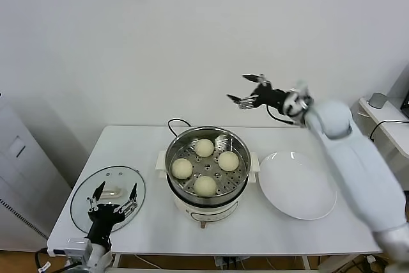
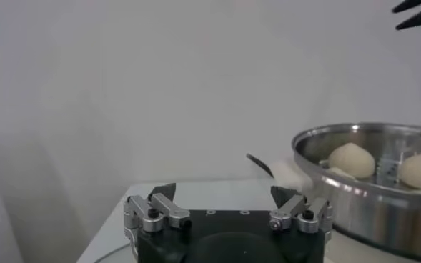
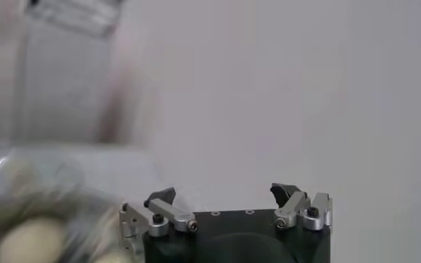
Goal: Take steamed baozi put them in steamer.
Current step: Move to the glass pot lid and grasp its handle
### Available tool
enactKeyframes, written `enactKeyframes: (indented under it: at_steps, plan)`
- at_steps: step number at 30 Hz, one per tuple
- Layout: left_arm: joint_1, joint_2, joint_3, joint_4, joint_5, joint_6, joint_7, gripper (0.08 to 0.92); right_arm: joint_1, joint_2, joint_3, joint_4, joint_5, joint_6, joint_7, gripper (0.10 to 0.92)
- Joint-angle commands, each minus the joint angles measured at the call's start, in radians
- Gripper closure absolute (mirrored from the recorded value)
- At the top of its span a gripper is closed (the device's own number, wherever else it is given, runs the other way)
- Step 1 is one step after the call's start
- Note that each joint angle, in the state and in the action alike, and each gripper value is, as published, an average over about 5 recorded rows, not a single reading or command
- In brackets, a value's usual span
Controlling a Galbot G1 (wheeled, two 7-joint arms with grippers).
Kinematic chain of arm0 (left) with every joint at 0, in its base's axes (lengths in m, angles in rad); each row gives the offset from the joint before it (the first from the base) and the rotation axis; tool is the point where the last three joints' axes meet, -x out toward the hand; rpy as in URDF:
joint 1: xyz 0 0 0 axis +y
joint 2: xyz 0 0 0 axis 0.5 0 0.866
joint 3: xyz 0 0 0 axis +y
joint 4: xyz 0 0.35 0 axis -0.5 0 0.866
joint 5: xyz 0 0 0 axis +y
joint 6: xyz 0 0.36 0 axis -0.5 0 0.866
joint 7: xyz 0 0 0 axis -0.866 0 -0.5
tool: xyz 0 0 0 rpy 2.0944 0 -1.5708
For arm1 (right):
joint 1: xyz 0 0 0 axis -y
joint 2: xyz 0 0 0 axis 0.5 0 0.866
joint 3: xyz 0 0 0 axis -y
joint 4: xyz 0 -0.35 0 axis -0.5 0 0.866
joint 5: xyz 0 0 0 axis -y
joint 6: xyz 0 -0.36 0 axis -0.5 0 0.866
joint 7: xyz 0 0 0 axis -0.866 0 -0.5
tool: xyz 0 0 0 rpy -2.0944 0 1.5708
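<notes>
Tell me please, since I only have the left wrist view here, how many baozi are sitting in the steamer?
Observer: Four baozi lie on the perforated tray of the steamer, as the head view shows.
Operator: Thank you. Is anything left on the plate?
Observer: The white plate, on the right of the steamer, holds nothing.
Operator: Where is the right gripper?
Observer: The right gripper is raised above and behind the steamer, jaws open and empty.
Operator: And what lies under my own gripper?
Observer: The left gripper, jaws open, hangs over the glass lid, which lies flat on the table to the left of the steamer.
</notes>
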Motion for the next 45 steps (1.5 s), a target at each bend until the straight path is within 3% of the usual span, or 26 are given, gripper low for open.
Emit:
enactKeyframes:
  at_steps: [1, 8, 14, 22, 29, 36, 45]
  plan:
    - [-0.09, 0.011, -0.028, 0.085, 0.083, -0.064, -0.013, 0.177, -0.587, 0.269, 0.402, 0.058, 0.112, 0.308, 0.37, 0.203]
    - [-0.17, 0.069, -0.065, 0.182, 0.516, -0.124, -0.06, 0.177, -0.777, 0.306, 0.415, 0.134, 0.152, 0.33, 0.406, 0.203]
    - [-0.241, 0.169, -0.081, 0.333, 1.003, -0.217, -0.185, 0.177, -0.836, 0.286, 0.407, 0.165, 0.19, 0.314, 0.417, 0.203]
    - [-0.147, 0.34, 0.007, 0.373, 1.432, -0.154, -0.314, 0.177, -0.809, 0.238, 0.384, 0.141, 0.191, 0.306, 0.418, 0.203]
    - [-0.079, 0.448, 0.011, 0.406, 1.466, -0.238, -0.229, 0.177, -0.802, 0.229, 0.384, 0.126, 0.194, 0.304, 0.416, 0.203]
    - [-0.111, 0.427, 0.004, 0.486, 1.357, -0.327, -0.247, 0.177, -0.801, 0.231, 0.383, 0.119, 0.188, 0.296, 0.417, 0.203]
    - [-0.178, 0.394, 0.022, 0.541, 1.328, -0.293, -0.237, 0.177, -0.79, 0.247, 0.383, 0.122, 0.161, 0.283, 0.42, 0.203]
